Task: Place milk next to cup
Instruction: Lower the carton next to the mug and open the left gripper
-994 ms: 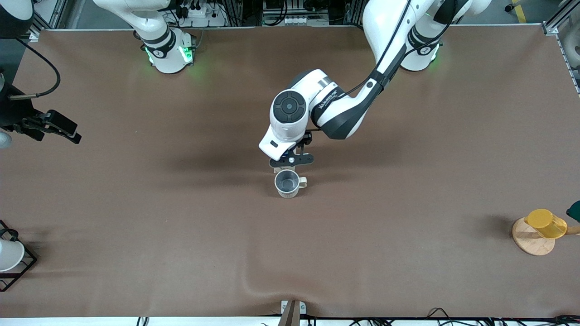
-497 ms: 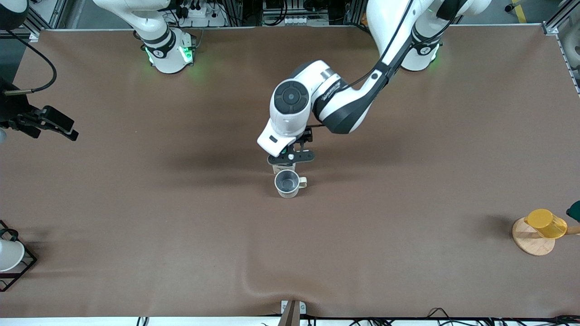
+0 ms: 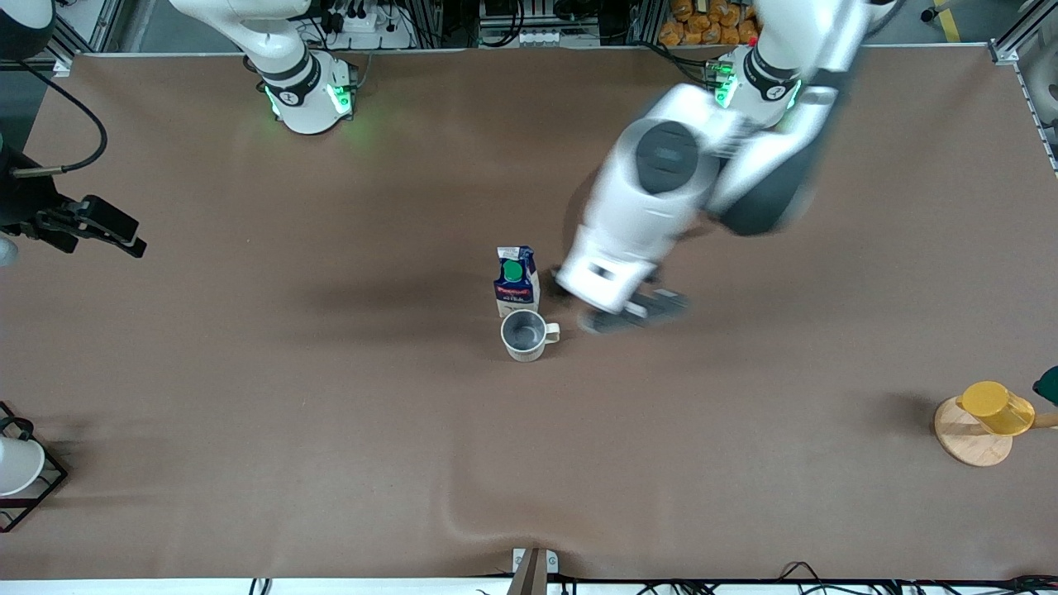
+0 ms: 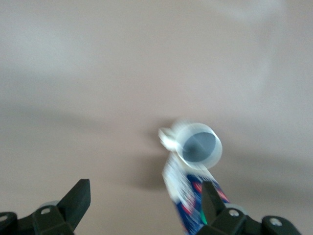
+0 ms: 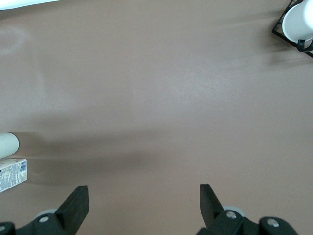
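Note:
The milk point(image 3: 516, 281), a dark-blue carton with a green cap, stands upright on the table, touching or almost touching the cream-white cup point(image 3: 525, 335), on the side farther from the front camera. My left gripper point(image 3: 632, 312) is open and empty, up in the air beside both, toward the left arm's end of the table. The left wrist view shows the cup point(image 4: 195, 145) and the milk point(image 4: 190, 198) off to one side of my open left gripper point(image 4: 144, 205). My right gripper point(image 3: 124, 235) waits open and empty at the right arm's end; it also shows in the right wrist view point(image 5: 144, 200).
A yellow cup point(image 3: 996, 407) hangs on a wooden mug stand at the left arm's end. A black wire rack point(image 3: 37, 487) with a white cup point(image 3: 16, 467) stands at the right arm's end, near the front camera. The brown mat has a ripple near its front edge.
My left gripper has let go of the milk, risen and swung away toward the left arm's end. The milk now stands uncovered by the cup. The right arm has barely moved.

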Available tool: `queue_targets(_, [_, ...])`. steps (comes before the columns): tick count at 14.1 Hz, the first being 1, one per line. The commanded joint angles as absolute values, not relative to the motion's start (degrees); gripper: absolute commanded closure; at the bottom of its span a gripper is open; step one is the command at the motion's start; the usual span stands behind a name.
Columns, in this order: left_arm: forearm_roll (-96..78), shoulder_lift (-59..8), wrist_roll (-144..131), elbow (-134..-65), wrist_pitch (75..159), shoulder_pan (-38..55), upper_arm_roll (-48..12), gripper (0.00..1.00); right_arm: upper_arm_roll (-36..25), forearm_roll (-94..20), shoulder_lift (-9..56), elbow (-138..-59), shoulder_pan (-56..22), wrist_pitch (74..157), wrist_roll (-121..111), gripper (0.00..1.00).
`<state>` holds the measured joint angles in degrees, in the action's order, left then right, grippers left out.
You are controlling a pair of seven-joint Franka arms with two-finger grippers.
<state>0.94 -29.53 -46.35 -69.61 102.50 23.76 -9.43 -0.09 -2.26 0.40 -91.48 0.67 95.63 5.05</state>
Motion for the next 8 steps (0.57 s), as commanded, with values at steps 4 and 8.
queue_targets(4, [2.29,-19.26,-27.1,-72.33,90.73,8.2,-10.63,0.0,0.18,-1.41,1.05,-90.53,0.7,94.83,5.89,0.0])
queue_targets(8, [2.29,-12.32,-12.43,-75.4,84.56,-1.21,-10.63,0.0,0.18,-1.41,1.05,-90.44,0.7,94.83,5.8,0.0])
